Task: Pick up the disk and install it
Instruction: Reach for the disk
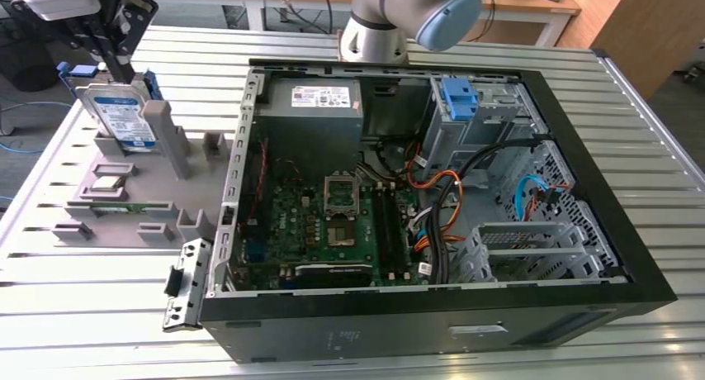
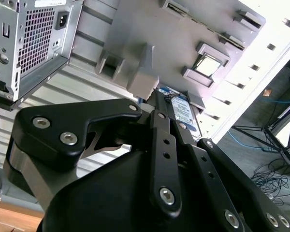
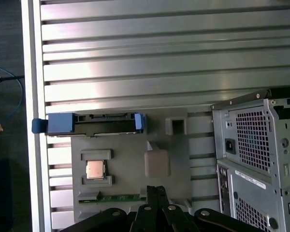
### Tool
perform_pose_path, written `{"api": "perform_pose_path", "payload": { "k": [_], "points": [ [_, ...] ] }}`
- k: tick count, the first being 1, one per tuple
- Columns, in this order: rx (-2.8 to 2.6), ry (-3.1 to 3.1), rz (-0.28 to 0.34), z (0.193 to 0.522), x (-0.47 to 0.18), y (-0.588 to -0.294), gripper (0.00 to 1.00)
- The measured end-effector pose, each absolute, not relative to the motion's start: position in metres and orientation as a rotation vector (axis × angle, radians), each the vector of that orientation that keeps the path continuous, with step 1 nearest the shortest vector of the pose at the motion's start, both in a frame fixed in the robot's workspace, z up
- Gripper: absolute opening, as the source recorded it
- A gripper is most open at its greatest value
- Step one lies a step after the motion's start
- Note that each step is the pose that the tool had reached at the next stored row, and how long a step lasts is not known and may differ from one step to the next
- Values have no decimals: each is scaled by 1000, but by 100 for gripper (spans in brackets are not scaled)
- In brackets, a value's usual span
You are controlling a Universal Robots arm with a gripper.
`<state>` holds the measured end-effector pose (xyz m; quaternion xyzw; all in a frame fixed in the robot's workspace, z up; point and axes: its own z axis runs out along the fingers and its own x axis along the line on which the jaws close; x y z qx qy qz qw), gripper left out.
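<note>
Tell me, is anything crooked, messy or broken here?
Nothing looks broken or spilled. One metal flap at the corner of the open computer case, toward the exterior view's left, sticks out at a slant. Orange and blue cables lie bunched loosely inside. The disk stands on edge in its grey holder, by the end effector.

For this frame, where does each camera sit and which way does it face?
Exterior view: above the table, looking down on the computer case and disk; arm and gripper show.
First wrist view: at the wrist, straight down onto the disk; gripper shows.
Second wrist view: at the wrist, slanting along the gripper toward the disk.
All share the disk.
</note>
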<state>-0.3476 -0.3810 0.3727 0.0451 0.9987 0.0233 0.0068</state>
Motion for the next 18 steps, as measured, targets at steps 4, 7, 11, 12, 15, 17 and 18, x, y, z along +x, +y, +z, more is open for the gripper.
{"api": "perform_pose_path", "payload": {
  "k": [4,7,11,12,15,17,18],
  "points": [
    [141,3124,77,372,-348,-373,11],
    [141,3124,82,371,-348,-369,11],
    [143,3124,84,370,-349,-364,11],
    [144,3124,85,370,-350,-363,11],
    [148,3124,84,369,-351,-362,11],
    [151,3123,84,368,-353,-361,11],
    [152,3123,85,368,-354,-361,11]
  ]
}}
